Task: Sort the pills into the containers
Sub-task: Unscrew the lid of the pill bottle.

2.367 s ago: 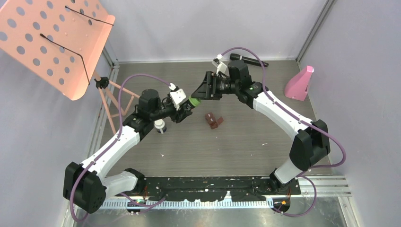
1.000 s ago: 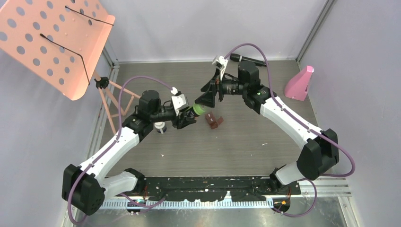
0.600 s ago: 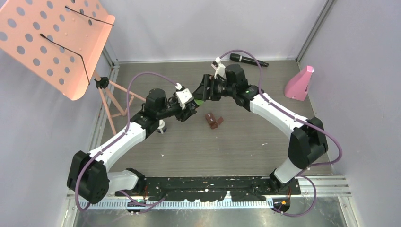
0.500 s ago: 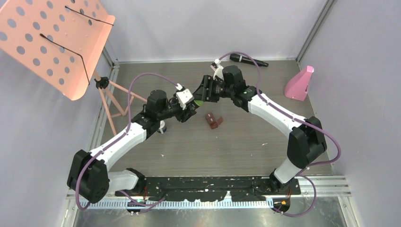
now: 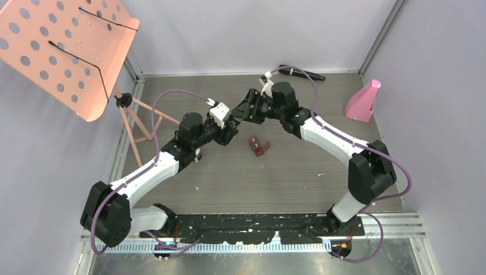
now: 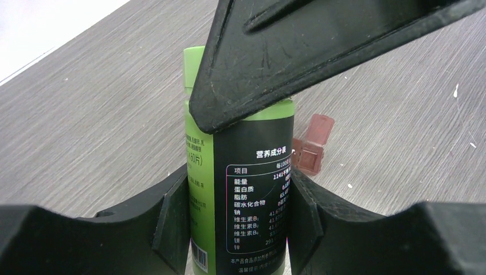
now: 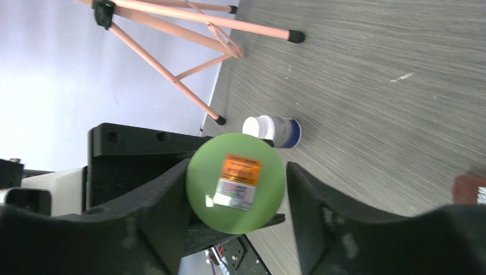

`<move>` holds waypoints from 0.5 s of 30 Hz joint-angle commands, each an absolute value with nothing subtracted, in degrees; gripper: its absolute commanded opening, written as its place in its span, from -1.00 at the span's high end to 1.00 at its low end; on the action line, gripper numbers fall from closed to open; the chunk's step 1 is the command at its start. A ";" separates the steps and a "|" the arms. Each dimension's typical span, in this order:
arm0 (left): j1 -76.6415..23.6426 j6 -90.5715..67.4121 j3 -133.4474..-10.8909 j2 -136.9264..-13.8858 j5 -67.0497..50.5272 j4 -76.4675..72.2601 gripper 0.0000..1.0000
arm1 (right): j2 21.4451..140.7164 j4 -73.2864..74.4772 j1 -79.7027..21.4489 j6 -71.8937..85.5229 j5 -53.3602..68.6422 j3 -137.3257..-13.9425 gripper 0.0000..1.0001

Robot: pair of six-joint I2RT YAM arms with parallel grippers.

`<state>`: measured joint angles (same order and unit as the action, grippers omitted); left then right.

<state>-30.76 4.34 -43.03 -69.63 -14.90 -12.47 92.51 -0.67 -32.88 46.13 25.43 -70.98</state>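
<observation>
Above the desk (image 5: 298, 177), uncapping looks to be the step in hand; next comes a twist against a steady hold. Left fingers (image 6: 172, 223) clench the green bottle (image 6: 252, 189) by its body; right fingers (image 7: 321, 217), half spread, grasp its green lid (image 7: 235, 200). Brown case (image 5: 258, 145) and white bottle (image 7: 274, 130) lie on the desk below.

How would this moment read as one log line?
left gripper: holding green bottle | right gripper: closed on its lid | brown case: open, untouched
</observation>
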 commanded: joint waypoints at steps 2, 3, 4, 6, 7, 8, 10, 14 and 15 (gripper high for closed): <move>-30.84 0.58 -43.87 -67.03 -13.22 -20.53 1.00 | 90.79 -10.12 -32.43 50.63 24.98 -68.50 -0.13; -30.85 0.37 -43.88 -66.94 -13.39 -20.56 1.00 | 90.70 -12.44 -32.39 50.85 24.73 -67.62 -0.05; -30.84 0.33 -43.94 -66.89 -13.55 -20.50 1.00 | 90.46 -13.34 -32.35 50.75 24.67 -67.34 0.00; -30.85 -1.26 -43.88 -66.53 -14.42 -19.95 1.00 | 90.18 -15.52 -32.14 48.86 24.86 -66.83 0.11; -30.85 -1.83 -43.90 -66.35 -15.14 -19.64 1.00 | 90.00 -16.78 -31.87 47.98 25.40 -66.59 0.15; -30.85 -2.13 -43.94 -66.06 -16.22 -19.14 1.00 | 89.60 -17.79 -31.67 45.77 25.88 -66.43 0.21; -30.81 -2.79 -43.95 -65.50 -19.00 -18.25 1.00 | 89.05 -22.78 -30.57 42.42 31.46 -65.42 0.29; -30.80 -3.31 -44.64 -65.75 -28.34 -18.01 1.00 | 88.94 -36.97 -27.71 37.93 45.46 -63.21 0.39; -30.80 -3.00 -44.91 -65.81 -30.92 -17.87 1.00 | 89.12 -40.62 -26.86 37.30 47.73 -63.29 0.40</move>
<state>-30.70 -0.97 -42.89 -67.96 -18.37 -13.87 91.50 -21.32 -30.33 44.45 35.48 -63.48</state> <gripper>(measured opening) 0.535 0.591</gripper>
